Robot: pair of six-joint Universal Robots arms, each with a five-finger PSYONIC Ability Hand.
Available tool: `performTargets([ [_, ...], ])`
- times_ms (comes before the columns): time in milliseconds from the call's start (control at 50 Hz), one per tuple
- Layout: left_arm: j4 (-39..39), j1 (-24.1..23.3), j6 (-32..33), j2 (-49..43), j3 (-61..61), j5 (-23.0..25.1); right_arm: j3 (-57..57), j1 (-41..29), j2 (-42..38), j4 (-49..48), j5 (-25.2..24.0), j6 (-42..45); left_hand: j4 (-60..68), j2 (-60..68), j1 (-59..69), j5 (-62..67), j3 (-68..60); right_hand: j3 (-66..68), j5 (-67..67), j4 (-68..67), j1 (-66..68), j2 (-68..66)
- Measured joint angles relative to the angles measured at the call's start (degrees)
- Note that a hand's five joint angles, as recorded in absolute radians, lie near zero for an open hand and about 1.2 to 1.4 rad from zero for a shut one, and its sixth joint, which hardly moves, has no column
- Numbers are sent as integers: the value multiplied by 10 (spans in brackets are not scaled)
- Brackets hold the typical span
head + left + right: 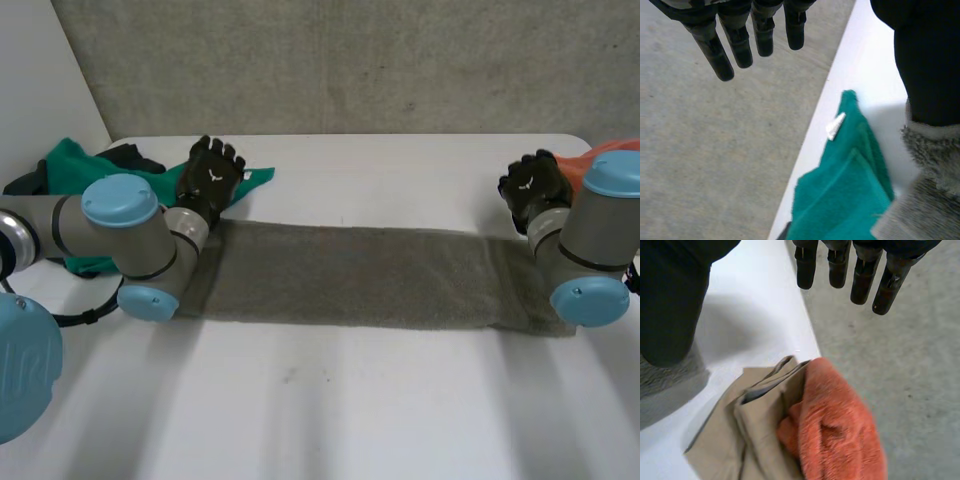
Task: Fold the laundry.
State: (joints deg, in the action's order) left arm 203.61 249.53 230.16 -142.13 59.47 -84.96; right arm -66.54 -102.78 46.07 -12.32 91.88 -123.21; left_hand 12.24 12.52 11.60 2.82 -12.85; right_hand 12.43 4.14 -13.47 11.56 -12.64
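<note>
Lying flat in a long strip from left to right across the table (330,400), the grey towel (360,275) has the left hand (210,180) at its far left corner and the right hand (535,185) at its far right corner. Each hand's fingers (740,45) (860,275) are straight and spread, gripping nothing, with the thumb clear of the towel. A green cloth (75,170) lies just left of the left hand, and an orange cloth (840,425) on a tan cloth (755,440) lies just right of the right hand.

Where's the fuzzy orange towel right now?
In the head view the fuzzy orange towel sits at the white table's far right edge, just behind the right hand, against a folded tan cloth.
</note>
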Motion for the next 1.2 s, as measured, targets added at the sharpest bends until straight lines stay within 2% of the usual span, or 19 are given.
performTargets([
  [60, 6, -1, -1, 12, 12, -3, -13, -5, 16, -11, 5, -8, 0, -1, 0, 0, 0, -2, -2, 0, 0, 1],
  [120, 14, -7, -5, 64, 67, -9, -62, -8, 77, -12, 6, -46, 0, -1, 0, 0, 0, -2, -2, 0, 0, 1],
  [240, 15, -22, -17, 159, 173, -11, -131, -3, 167, 36, -23, -117, 0, -2, 0, 0, 0, -2, -2, 0, 0, 1],
  [320, 14, -29, -40, 218, 246, -8, -195, 31, 235, 131, -90, -189, 0, -2, 0, 0, 0, -1, -2, 0, 0, 0],
  [360, 14, -30, -51, 233, 266, -7, -206, 41, 242, 147, -104, -200, 0, -2, 0, 0, 0, 1, -2, -1, 1, -1],
  [380, 14, -32, -69, 251, 292, -6, -229, 65, 252, 176, -135, -222, 0, -2, 0, 0, 0, 8, 0, -2, 2, -1],
  [420, 14, -33, -89, 266, 315, -5, -233, 68, 253, 179, -139, -225, 0, -2, 0, 0, 0, 11, 0, -2, 2, -1],
  [480, 14, -33, -126, 285, 348, -3, -285, 119, 256, 192, -200, -254, 0, -2, 0, 0, 0, 53, 35, -39, 33, -49],
  [540, 14, -33, -143, 290, 358, -2, -304, 136, 248, 172, -214, -257, 0, -2, 0, 0, 0, 65, 44, -53, 44, -59],
  [720, 14, -29, -159, 287, 365, -2, -317, 153, 188, 99, -218, -250, 0, -2, 0, 0, 0, 140, 113, -129, 111, -134],
  [740, 14, -29, -159, 286, 364, -2, -310, 154, 169, 86, -214, -246, 0, -2, 0, 0, 0, 386, 344, -375, 356, -400],
  [800, 14, -28, -158, 286, 365, -2, -302, 159, 154, 75, -205, -239, 0, -2, 0, 0, 0, 539, 501, -527, 446, -542],
  [880, 14, -28, -157, 287, 368, -2, -299, 164, 152, 70, -200, -235, 0, -2, 0, 0, 0, 555, 514, -545, 446, -550],
  [1080, 13, -25, -157, 308, 379, -3, -311, 254, 207, 56, -184, -145, 0, -2, 0, 0, 0, 555, 514, -546, 446, -550],
  [1100, 12, -24, -157, 315, 382, -3, -313, 277, 219, 55, -183, -111, 0, -2, 0, 0, 0, 555, 514, -546, 446, -550],
  [1140, 12, -24, -157, 315, 382, -3, -313, 277, 219, 55, -183, -111, 0, -2, 0, 0, 0, 555, 514, -546, 446, -550],
  [1180, 10, -18, -158, 336, 393, -2, -311, 315, 238, 52, -183, -29, 0, -2, 0, 0, 0, 555, 519, -546, 446, -550],
  [1200, 9, -16, -158, 341, 396, -3, -310, 315, 241, 51, -183, -21, 0, -2, 0, 0, 0, 555, 520, -546, 446, -550],
])
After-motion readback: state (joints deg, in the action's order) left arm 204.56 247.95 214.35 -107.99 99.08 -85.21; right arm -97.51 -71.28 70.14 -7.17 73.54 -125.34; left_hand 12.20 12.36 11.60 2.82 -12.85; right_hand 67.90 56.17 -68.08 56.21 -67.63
